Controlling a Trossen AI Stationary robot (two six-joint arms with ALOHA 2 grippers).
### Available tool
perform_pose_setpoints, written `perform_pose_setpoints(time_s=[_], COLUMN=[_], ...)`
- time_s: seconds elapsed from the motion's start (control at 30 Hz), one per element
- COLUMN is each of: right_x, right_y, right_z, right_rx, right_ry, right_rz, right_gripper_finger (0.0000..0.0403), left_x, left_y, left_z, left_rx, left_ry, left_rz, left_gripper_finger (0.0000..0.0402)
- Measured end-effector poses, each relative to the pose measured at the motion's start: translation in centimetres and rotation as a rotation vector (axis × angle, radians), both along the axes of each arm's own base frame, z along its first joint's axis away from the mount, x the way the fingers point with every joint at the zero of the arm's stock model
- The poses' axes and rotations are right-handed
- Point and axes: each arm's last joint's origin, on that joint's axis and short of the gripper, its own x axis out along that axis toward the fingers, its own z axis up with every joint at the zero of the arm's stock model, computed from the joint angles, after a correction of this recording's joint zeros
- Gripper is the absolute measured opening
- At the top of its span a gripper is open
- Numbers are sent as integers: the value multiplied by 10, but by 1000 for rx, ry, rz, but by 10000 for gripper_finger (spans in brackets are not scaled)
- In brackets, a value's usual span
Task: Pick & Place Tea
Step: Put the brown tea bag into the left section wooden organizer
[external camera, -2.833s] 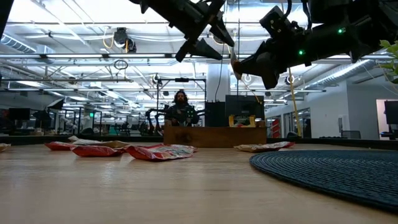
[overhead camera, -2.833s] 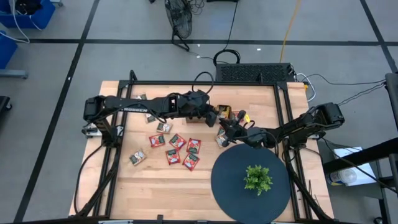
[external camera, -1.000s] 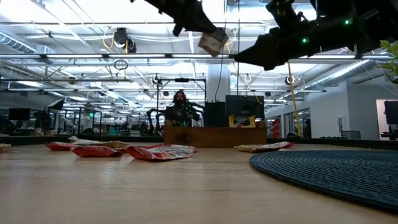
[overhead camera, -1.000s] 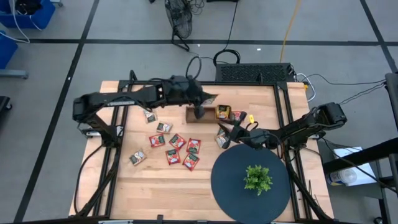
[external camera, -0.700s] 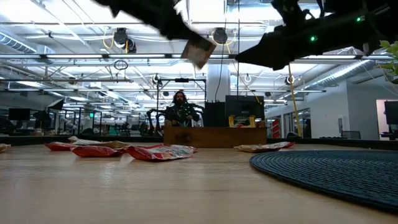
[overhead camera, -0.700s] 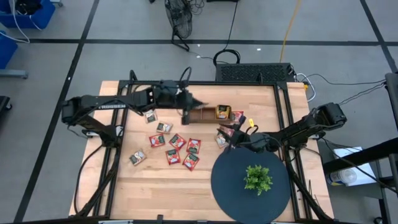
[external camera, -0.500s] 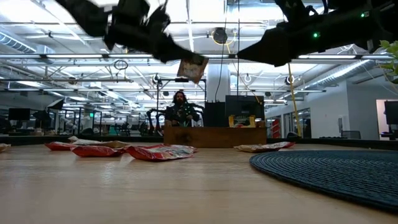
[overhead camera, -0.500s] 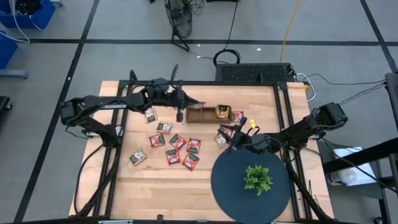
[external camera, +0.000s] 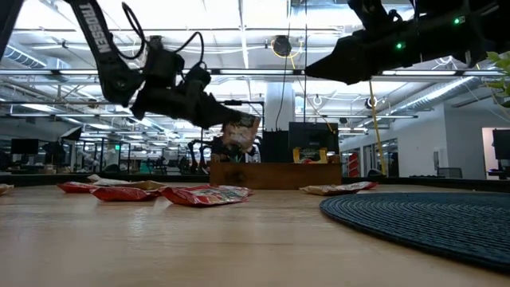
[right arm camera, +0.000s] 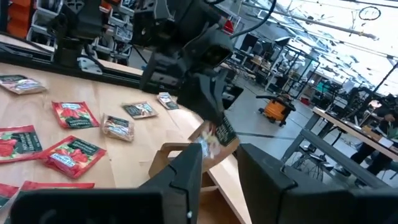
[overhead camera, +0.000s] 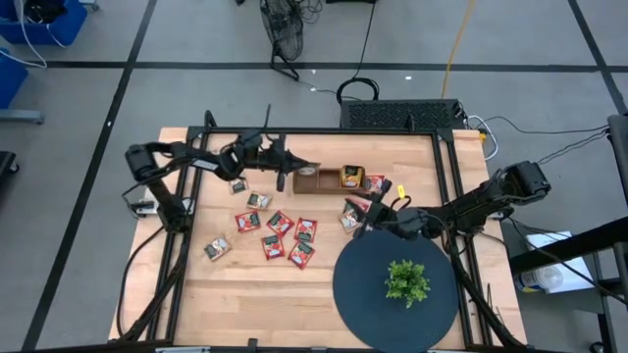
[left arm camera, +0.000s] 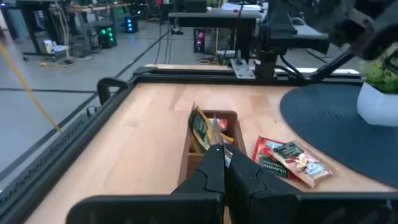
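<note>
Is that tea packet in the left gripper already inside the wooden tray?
Not yet: the sachet hangs from the left gripper above the tray.

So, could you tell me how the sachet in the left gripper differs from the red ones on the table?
The held sachet is beige with a dark green label and hangs tilted in the air from the shut left gripper, above the wooden tray. The red sachets lie flat and loose on the table, untouched. Both are small, flat, square packets.

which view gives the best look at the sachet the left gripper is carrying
The right wrist view: the beige sachet with a dark green label hangs in full below the left gripper, above the wooden tray. The low view shows it side-on, the high view only as a pale sliver, and the left wrist view shows it only edge-on, past the fingertips.
</note>
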Motion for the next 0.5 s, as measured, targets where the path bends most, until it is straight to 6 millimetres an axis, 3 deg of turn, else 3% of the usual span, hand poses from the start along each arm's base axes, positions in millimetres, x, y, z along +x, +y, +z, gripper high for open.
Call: perform_pose_setpoints(time_s=[0.5], right_x=[0], right_y=[0], right_z=[-3], right_rx=[15], right_ry=[17], right_rz=[1], right_gripper_finger=[89], left_x=[-4], left_y=[10], left_z=[-17], left_rx=[28], left_ry=[80], left_rz=[56], left_gripper_finger=[0])
